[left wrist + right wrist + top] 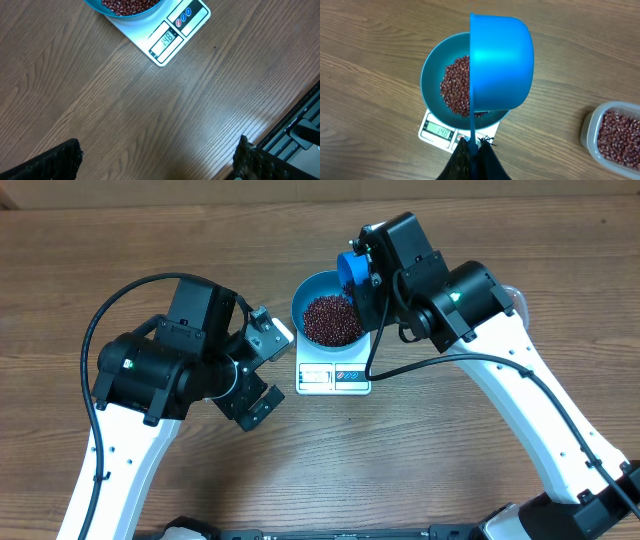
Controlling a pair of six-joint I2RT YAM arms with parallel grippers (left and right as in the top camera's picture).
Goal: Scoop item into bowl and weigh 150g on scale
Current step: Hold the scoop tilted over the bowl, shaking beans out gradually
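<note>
My right pincer (473,150) is closest to the lens, clenched on the thin handle of the blue scoop (502,62). The scoop is tipped on its side, mouth facing left, over the right half of the bowl. A wood table (365,75) lies under everything. My left pincer (157,152) is released, fingers (60,160) spread wide and grasping nothing. It hovers over bare wood near the scale's display edge. The blue bowl (431,75) sits on the white scale (437,131) and covers most of it, so only the display strip pokes out; the display (168,38) reads 148. A clear tub (590,127) stands right of the bowl, apart from it, partly filled with beans. The beans (455,92) are dark red-brown, heaped in the bottom of the bowl.
</note>
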